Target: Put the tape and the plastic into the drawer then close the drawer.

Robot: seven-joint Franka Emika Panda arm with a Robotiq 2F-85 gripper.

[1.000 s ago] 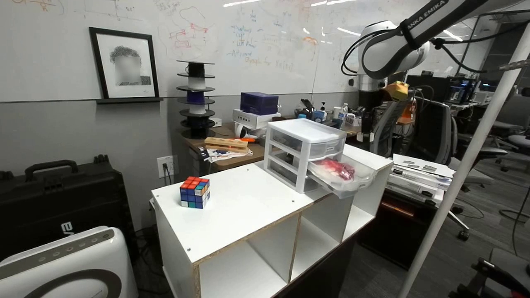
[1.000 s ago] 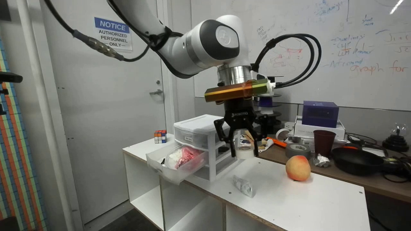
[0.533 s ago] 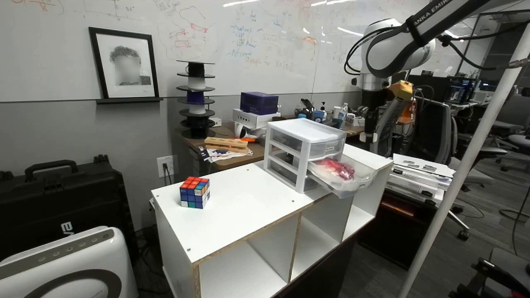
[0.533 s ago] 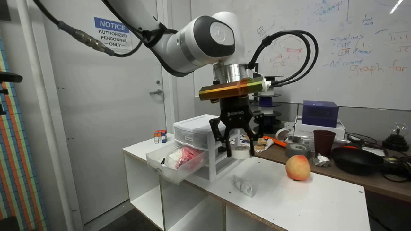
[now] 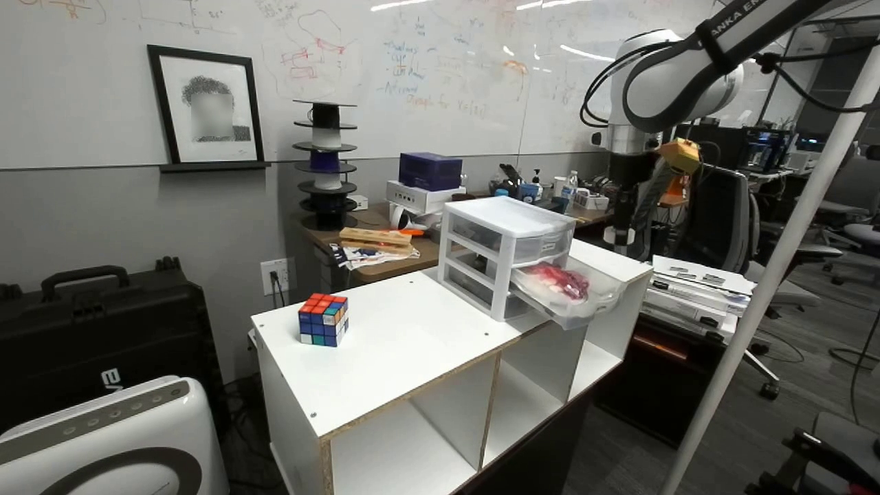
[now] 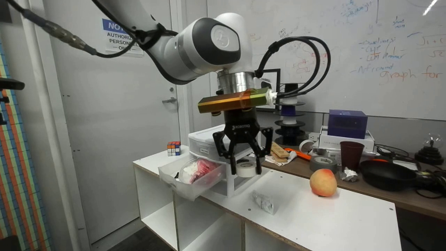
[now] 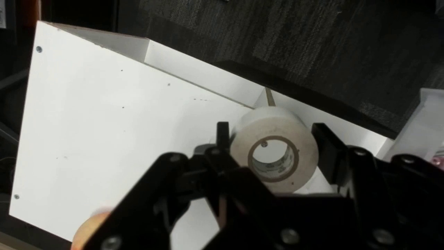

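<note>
Black two-finger Robotiq gripper (image 6: 246,168): pinching the white roll of tape (image 6: 246,171) between its fingers; in the wrist view its dark linkages run together and single parts are hard to make out
Roll: aloft over the white cubby shelf (image 6: 324,219), hole facing up; in the wrist view a finger covers its 8 o'clock side
Crumpled clear piece of plastic (image 6: 263,202): lying on the shelf, about 5 o'clock from the roll in an exterior view; its see-through edges fade into the white surface
Pulled-out translucent plastic drawer (image 6: 206,184): below the top drawer (image 6: 197,147), jutting past the shelf's front edge, about 9 o'clock from the roll in an exterior view; whether it is the lowest I cannot tell; the wrist view cuts it off at 3 o'clock
Pink-and-white bundle (image 6: 199,170): in the drawer, partly behind the milky wall, hard to identify
Small white plastic three-drawer unit (image 5: 512,214): standing on the shelf, hiding the stretch behind it in an exterior view
Orange-red peach-like fruit (image 6: 323,182): on the shelf, 3 o'clock from the roll in an exterior view; cut off at 8 o'clock in the wrist view
White-and-black robot arm (image 6: 209,48): cut off by the top edge in both exterior views
</note>
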